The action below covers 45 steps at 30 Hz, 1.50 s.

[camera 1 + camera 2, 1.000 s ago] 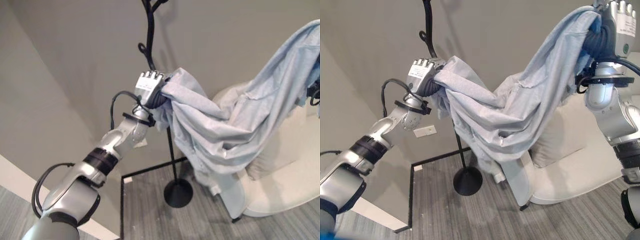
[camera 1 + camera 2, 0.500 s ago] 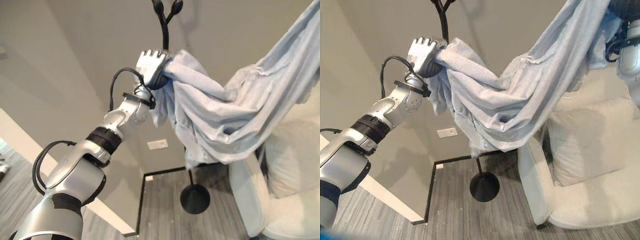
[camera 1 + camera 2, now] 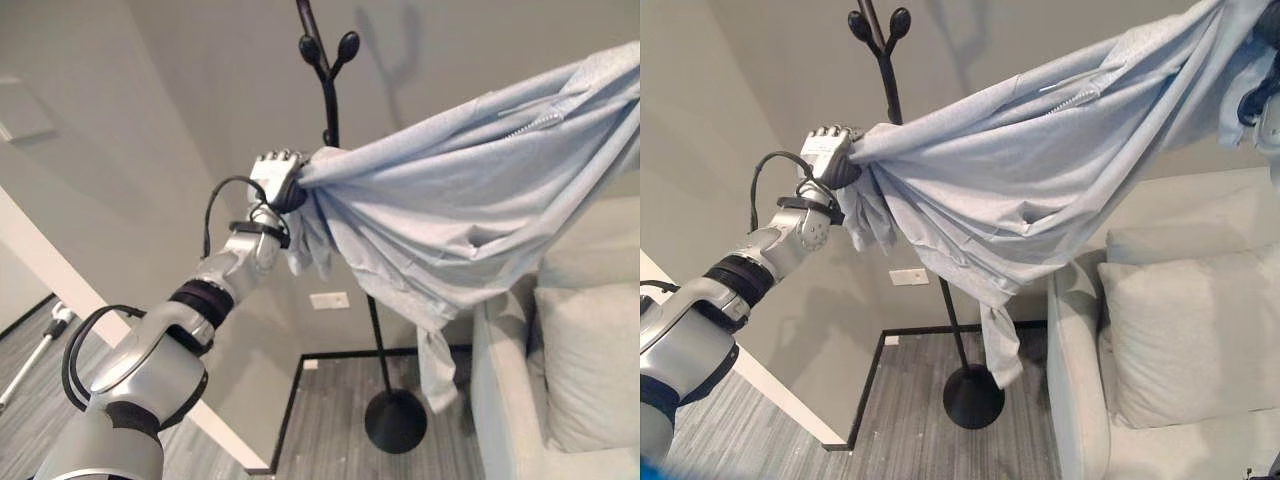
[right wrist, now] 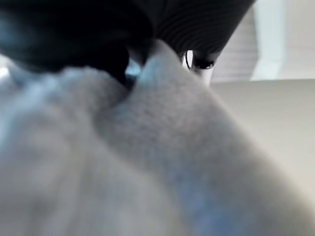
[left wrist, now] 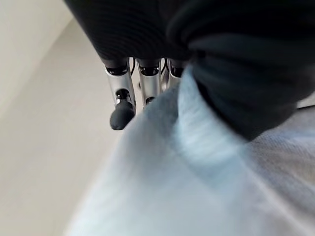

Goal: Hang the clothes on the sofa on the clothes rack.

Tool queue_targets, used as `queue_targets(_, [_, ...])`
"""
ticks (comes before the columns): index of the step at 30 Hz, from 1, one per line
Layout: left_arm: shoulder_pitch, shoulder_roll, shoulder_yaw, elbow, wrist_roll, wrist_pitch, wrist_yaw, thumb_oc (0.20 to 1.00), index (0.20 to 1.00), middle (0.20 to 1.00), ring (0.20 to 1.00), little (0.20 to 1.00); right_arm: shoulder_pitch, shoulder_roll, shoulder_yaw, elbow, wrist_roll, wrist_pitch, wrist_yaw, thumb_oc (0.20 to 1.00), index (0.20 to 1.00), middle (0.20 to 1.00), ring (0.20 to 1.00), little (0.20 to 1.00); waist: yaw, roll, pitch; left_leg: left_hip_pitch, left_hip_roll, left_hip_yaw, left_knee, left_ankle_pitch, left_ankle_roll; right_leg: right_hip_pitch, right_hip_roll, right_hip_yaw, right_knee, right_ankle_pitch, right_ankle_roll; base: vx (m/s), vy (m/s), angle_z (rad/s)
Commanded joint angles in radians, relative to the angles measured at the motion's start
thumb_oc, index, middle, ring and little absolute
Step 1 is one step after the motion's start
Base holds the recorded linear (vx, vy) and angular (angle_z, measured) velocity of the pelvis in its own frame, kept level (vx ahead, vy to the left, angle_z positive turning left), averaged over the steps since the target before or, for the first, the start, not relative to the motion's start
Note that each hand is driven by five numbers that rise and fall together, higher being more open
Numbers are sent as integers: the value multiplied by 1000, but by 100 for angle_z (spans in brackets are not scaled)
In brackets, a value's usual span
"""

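While you compare with the picture of half a second ago, you will see that the light blue garment [image 3: 1040, 170] is now stretched much more tight between the two hands, so it makes one long band with less sagging folds under it. Your left robot hand [image 3: 276, 176] has its fingers curled around one bunched end of the cloth, close to the black pole of the clothes rack [image 3: 327, 70] and below its top hooks. The right robot hand [image 4: 197, 29] is up at the far right and clamps the other end; its wrist view shows cloth bunched between thumb and fingers. The garment is in the air, clear of the white sofa [image 3: 1160, 350], and it seems to cross the pole. The whole view has also shifted, so the camera has moved. I judge that lifting is done and the cloth must next go over a hook.
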Motion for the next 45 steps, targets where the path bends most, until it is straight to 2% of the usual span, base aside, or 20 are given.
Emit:
queue_targets(1, [-74, 87, 94, 28, -10, 10, 39, 200, 200, 200, 200, 200, -109, -25, -57, -20, 9, -1, -8, 200, 200, 200, 200, 200, -13, -19, -23, 113, -36, 35, 9, 2, -37, 184, -36, -45, -232, 80, 67, 389, 142, -96])
queue_targets(6, [-88, 106, 102, 58, -36, 23, 47, 200, 200, 200, 200, 200, -132, -5, -54, 5, 10, 11, -17, 200, 200, 200, 200, 200, 6, -28, -53, 133, -79, 82, 9, -25, -8, 164, -87, -37, -248, 127, 100, 206, 77, -52])
queue_targets(11, [-105, 112, 92, 121, -57, 22, 36, 200, 200, 200, 200, 200, -148, 11, -36, 61, 24, 13, 0, 200, 200, 200, 200, 200, 9, -33, -68, 142, -102, 103, 9, -37, 4, 157, -105, -41, -247, 163, 116, 154, 41, 12])
queue_targets(16, [-117, 79, 83, 216, -86, 35, 19, 200, 200, 200, 200, 200, -197, 52, 3, 185, 60, 13, 21, 200, 200, 200, 200, 200, 16, -41, -73, 134, -123, 99, 9, -43, 7, 152, -116, -51, -253, 198, 124, 115, -6, 11])
queue_targets(18, [-119, 54, 78, 291, -102, 51, -8, 200, 200, 200, 200, 200, -202, 81, 20, 235, 65, 18, 41, 200, 200, 200, 200, 200, 17, -44, -69, 126, -127, 100, 9, -41, 6, 145, -119, -53, -263, 214, 128, 75, -14, 2])
queue_targets(19, [-113, 44, 76, 353, -105, 60, -30, 200, 200, 200, 200, 200, -190, 123, 13, 258, 84, 17, 70, 200, 200, 200, 200, 200, 17, -44, -59, 115, -128, 105, 9, -40, 4, 138, -123, -51, -271, 218, 131, 62, -9, -4])
queue_targets(24, [-86, 29, 66, 440, -86, 82, -73, 200, 200, 200, 200, 200, -136, 189, -21, 327, 110, 23, 111, 200, 200, 200, 200, 200, 23, -54, -30, 80, -129, 110, 9, -32, 4, 103, -129, -45, -281, 224, 134, 56, -17, -10])
queue_targets(27, [-81, 27, 60, 462, -85, 84, -87, 200, 200, 200, 200, 200, -121, 218, -47, 368, 141, 20, 126, 200, 200, 200, 200, 200, 26, -68, -11, 41, -126, 108, 9, -27, 2, 63, -129, -39, -288, 230, 137, 49, -30, -15])
queue_targets(28, [-87, 25, 56, 469, -90, 83, -92, 200, 200, 200, 200, 200, -117, 228, -53, 377, 166, 18, 133, 200, 200, 200, 200, 200, 25, -82, 5, 15, -125, 107, 9, -27, 0, 37, -130, -36, -291, 249, 141, 4, -26, -4])
queue_targets(33, [-84, 15, 61, 459, -94, 79, -87, 200, 200, 200, 200, 200, -80, 252, -83, 369, 186, 11, 136, 200, 200, 200, 200, 200, 26, -97, 26, -14, -119, 111, 9, -26, 1, 11, -130, -32, -299, 256, 143, 29, -11, -4])
queue_targets(37, [11, -117, 109, 406, -138, 61, -73, 200, 200, 200, 200, 200, 103, 364, -181, 284, 205, -4, 135, 200, 200, 200, 200, 200, 24, -125, 75, -41, -122, 117, 9, -39, 13, -20, -137, -21, -303, 284, 144, -6, 0, -2])
queue_targets(39, [11, -117, 108, 406, -138, 61, -73, 200, 200, 200, 200, 200, 105, 364, -182, 282, 205, -3, 134, 200, 200, 200, 200, 200, 27, -124, 72, -45, -119, 118, 9, -37, 12, -26, -134, -19, -302, 287, 144, -15, 2, -1])
queue_targets(42, [106, -317, 226, 283, -321, 24, -47, 200, 200, 200, 200, 200, 243, 476, -262, 156, 220, -8, 108, 200, 200, 200, 200, 200, 26, -131, 97, -44, -128, 118, 9, -53, 25, -35, -143, -18, -298, 290, 143, -54, 19, 2])
queue_targets(44, [153, -405, 242, 212, -385, 9, -50, 200, 200, 200, 200, 200, 294, 534, -288, 100, 228, -9, 104, 200, 200, 200, 200, 200, 25, -130, 102, -42, -129, 124, 9, -61, 31, -42, -144, -15, -292, 288, 140, -47, 23, 4])
queue_targets(45, [154, -405, 241, 211, -385, 9, -50, 200, 200, 200, 200, 200, 296, 534, -289, 98, 228, -8, 103, 200, 200, 200, 200, 200, 27, -128, 98, -46, -126, 125, 9, -58, 30, -48, -141, -12, -291, 291, 139, 0, 0, 0])
